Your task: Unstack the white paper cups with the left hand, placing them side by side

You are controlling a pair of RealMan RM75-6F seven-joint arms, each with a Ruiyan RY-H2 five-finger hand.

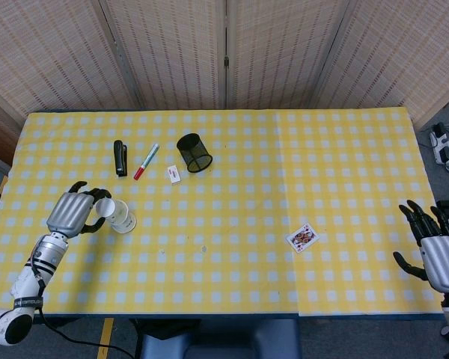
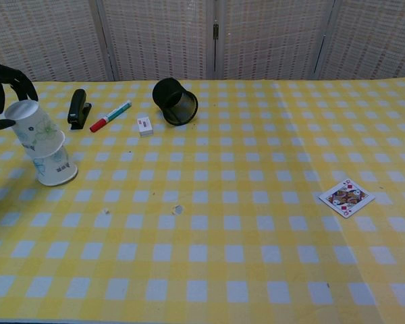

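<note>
At the left of the frame, the left hand (image 1: 73,212) grips the upper end of the stacked white paper cups (image 2: 44,149), which stand upside down on the bench (image 1: 232,254), mouths down. Their long axis tilts upward toward the hand; the lower cup seems partly drawn out. The right hand (image 1: 434,250), fingers spread and holding nothing, hangs at lower right, well apart.

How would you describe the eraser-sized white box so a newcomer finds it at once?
On the yellow checked table, look at the far-left cluster of desk items. The small white box lies flat between the red-capped marker and the tipped black mesh cup. It is the only white, rectangular piece there.
</note>
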